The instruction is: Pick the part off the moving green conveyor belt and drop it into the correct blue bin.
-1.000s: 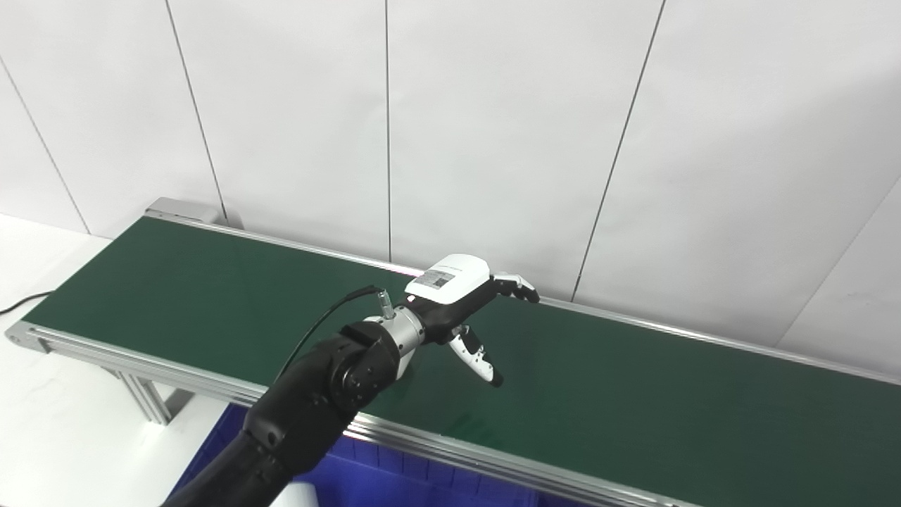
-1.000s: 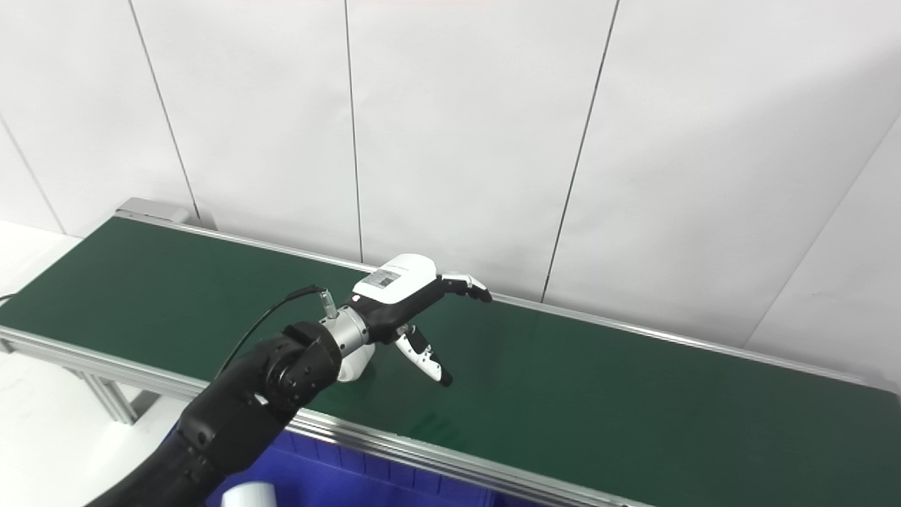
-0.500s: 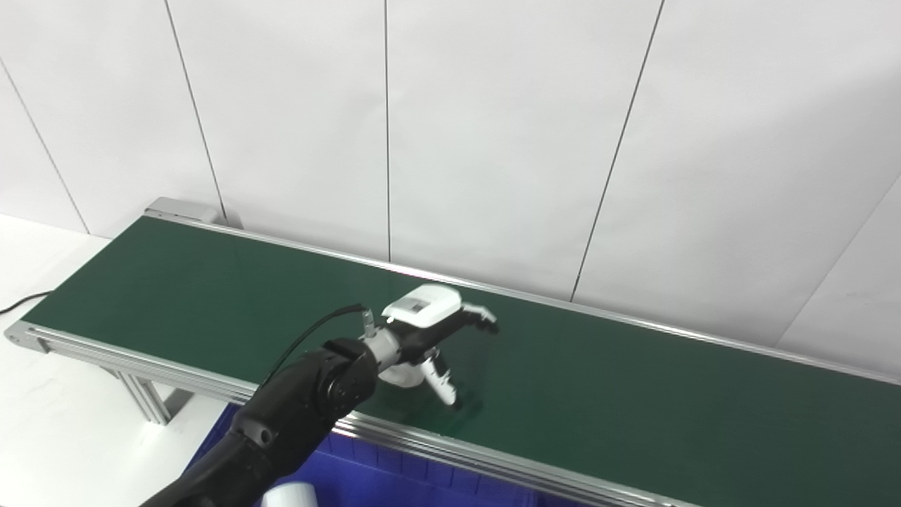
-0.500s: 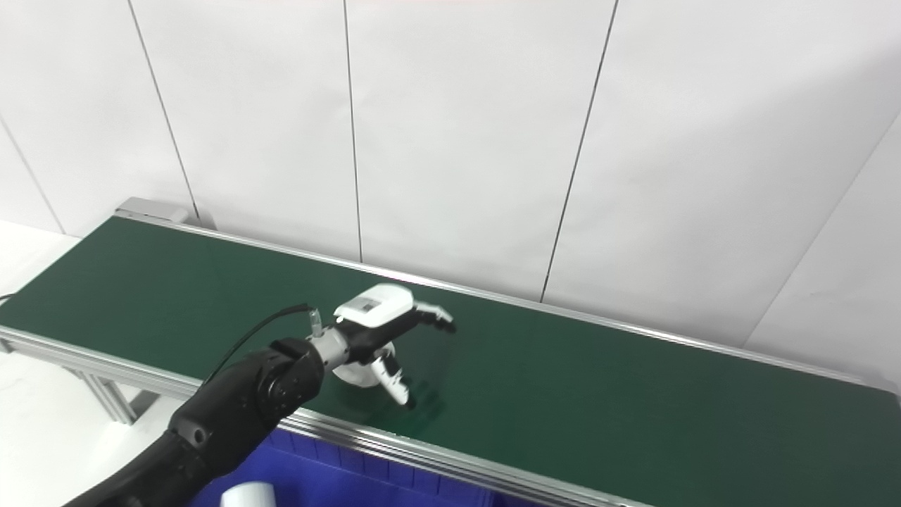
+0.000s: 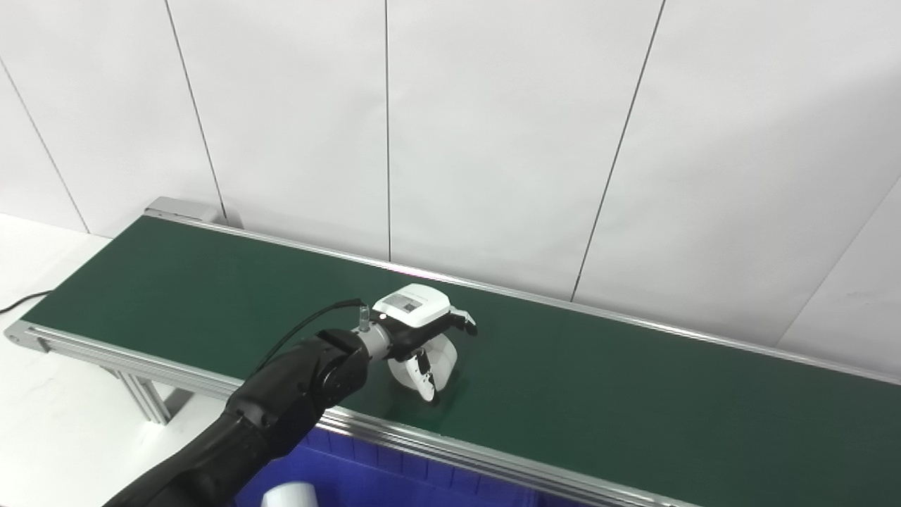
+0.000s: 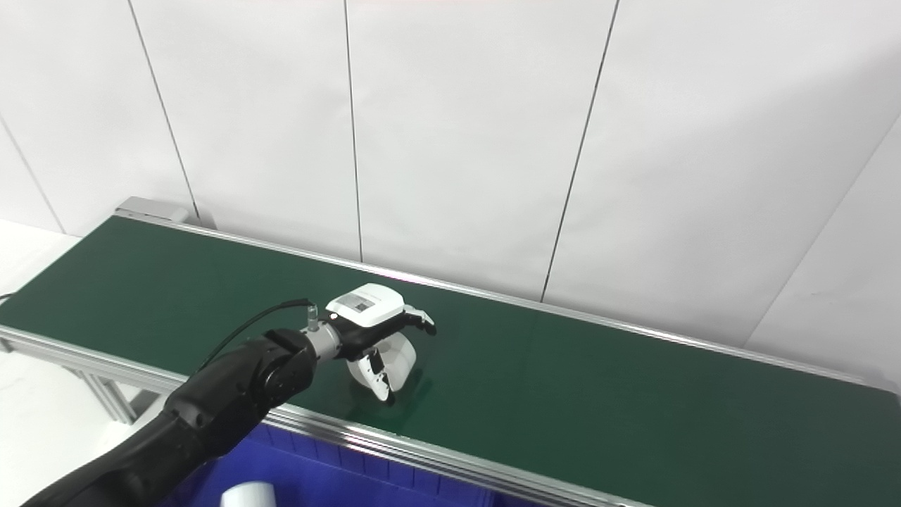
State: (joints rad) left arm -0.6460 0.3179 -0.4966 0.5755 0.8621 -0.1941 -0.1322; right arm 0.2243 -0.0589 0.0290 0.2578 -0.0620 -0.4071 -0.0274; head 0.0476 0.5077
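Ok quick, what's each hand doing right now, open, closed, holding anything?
Left hand: fingers still open over the white part on the belt; not holding it yet.
Right hand: not in view.

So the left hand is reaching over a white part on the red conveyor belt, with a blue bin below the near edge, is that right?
Not quite: the conveyor belt is green, not red, as the left eye view shows. The rest holds: the left hand reaches over the white part, and the blue bin sits below the near edge.
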